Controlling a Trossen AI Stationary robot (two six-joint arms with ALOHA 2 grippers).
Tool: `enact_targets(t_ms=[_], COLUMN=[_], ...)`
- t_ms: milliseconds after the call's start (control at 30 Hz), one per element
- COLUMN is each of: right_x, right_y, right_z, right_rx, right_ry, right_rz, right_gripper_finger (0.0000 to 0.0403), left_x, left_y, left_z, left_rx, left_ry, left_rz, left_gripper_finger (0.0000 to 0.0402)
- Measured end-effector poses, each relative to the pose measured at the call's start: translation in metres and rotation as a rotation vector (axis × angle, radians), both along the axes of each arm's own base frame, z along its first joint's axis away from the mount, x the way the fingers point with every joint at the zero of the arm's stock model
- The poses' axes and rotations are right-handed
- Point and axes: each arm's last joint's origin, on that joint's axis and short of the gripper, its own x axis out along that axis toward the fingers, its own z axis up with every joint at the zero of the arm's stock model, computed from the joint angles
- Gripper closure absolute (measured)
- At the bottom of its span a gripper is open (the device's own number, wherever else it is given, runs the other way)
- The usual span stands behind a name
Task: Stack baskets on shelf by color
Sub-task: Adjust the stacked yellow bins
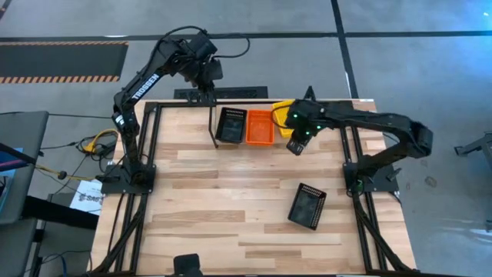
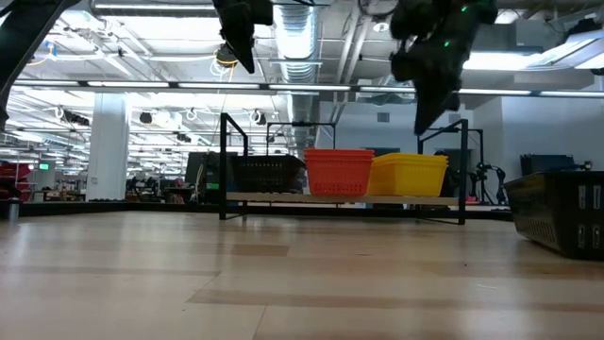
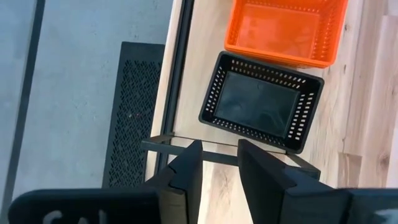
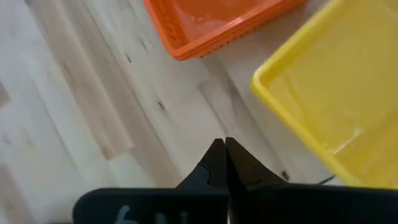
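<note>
Baskets sit three abreast on the shelf (image 1: pixel 213 123) in the upper middle of the high view: black (image 1: pixel 230 125), orange (image 1: pixel 260 127) and yellow (image 1: pixel 283 109), and one more black basket (image 1: pixel 307 206) lies apart on the bare table (image 1: pixel 215 215), lower right of centre. The right gripper (image 1: pixel 296 146) hangs just right of the orange basket, beside the yellow one, fingers pressed together on nothing; its wrist view shows the tips meeting over wood between the two. The left gripper (image 1: pixel 206 79) hovers above the shelf's left end, fingers part-way apart and empty. I judge a placing step finished and a fetch beginning. The next move probably calls for the right arm to move to the yellow basket beside it and spread its fingers over one rim wall.
</note>
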Motion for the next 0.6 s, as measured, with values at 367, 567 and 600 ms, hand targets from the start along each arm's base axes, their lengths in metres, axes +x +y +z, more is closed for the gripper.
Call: enact_targets(t_ms=[367, 567, 600], right_x=[0.015, -0.002, -0.009], right_y=[-0.034, -0.031, -0.028], right_z=[0.061, 0.131, 0.139], right_rx=[-0.198, -0.341, -0.349], right_ry=[-0.146, -0.342, -0.352], right_rz=[0.113, 0.101, 0.101], right_gripper_finger=[0.0378, 0.0381, 0.0381], left_x=[0.0, -0.007, -0.011], left_y=[0.0, -0.002, -0.005], left_z=[0.0, 0.009, 0.012], left_rx=[-0.002, 0.019, 0.018], left_ry=[-0.001, -0.017, -0.016], left_rz=[0.008, 0.025, 0.029], left_gripper_finger=[0.0314, 0.0315, 0.0315])
